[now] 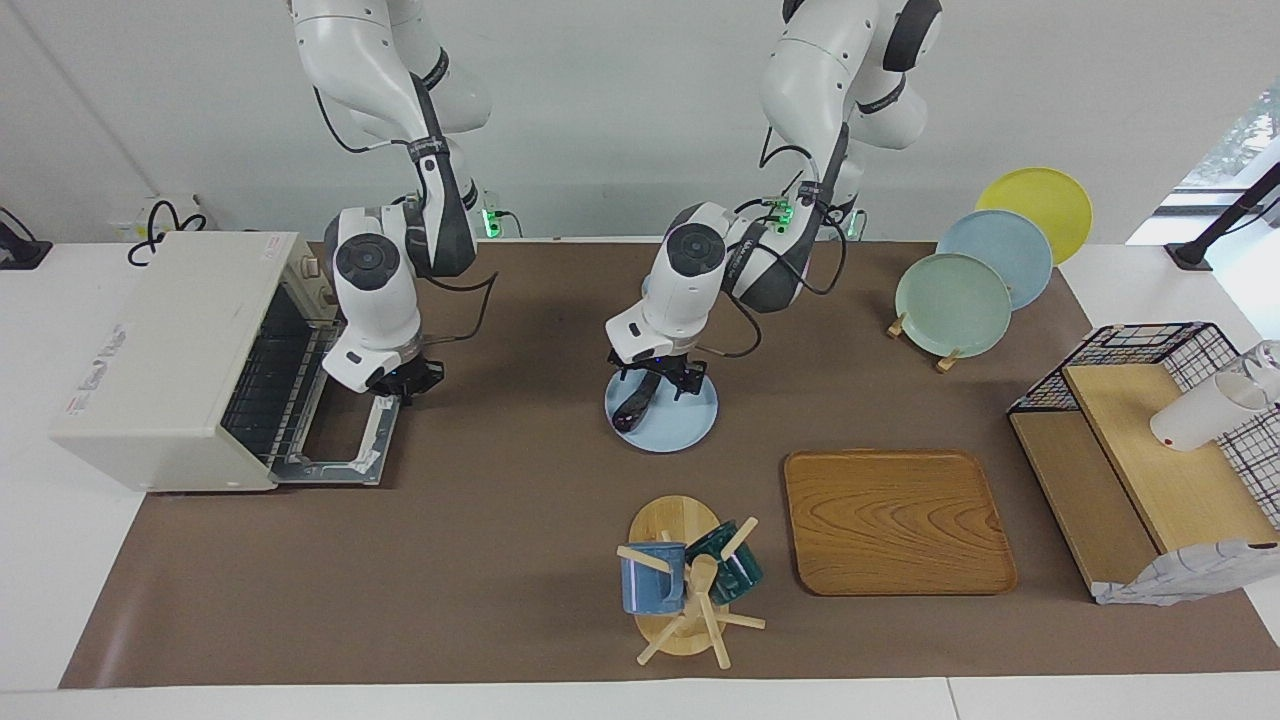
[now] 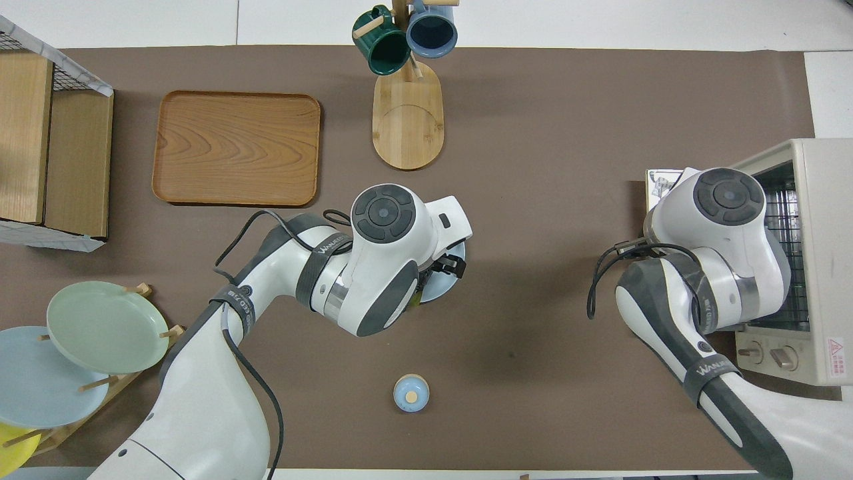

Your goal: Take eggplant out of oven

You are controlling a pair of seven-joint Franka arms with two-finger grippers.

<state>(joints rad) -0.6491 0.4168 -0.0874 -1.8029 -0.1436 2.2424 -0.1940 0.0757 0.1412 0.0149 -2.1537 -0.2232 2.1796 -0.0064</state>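
Already the eggplant (image 1: 634, 403) is seen, in the facing view, out of the oven (image 1: 190, 360): it lies on a pale blue plate (image 1: 685, 420) at the middle of the counter (image 1: 500, 520), its dark body resting on the plate's edge toward the right arm's end. The left hand (image 1: 661, 378) is set low over that plate, its fingers spread on either side of the eggplant's upper end; they are open and do not grip it. The oven door (image 1: 335, 445) lies folded down flat, the wire rack exposed and nothing seen on it, and the right hand (image 1: 408, 382) hangs just over the open door, in front of the rack, holding nothing visible, its finger spread not readable. The step in hand is judged to be the left hand's reach to grasp the eggplant, with the task nearly done. In the overhead view the left arm's wrist covers most of the plate (image 2: 445, 285), of which only a rim is shown, and the eggplant is hidden; the right arm covers the oven's (image 2: 820, 267) mouth. What is called for next, by this reading, is the closing of the left hand on the eggplant.
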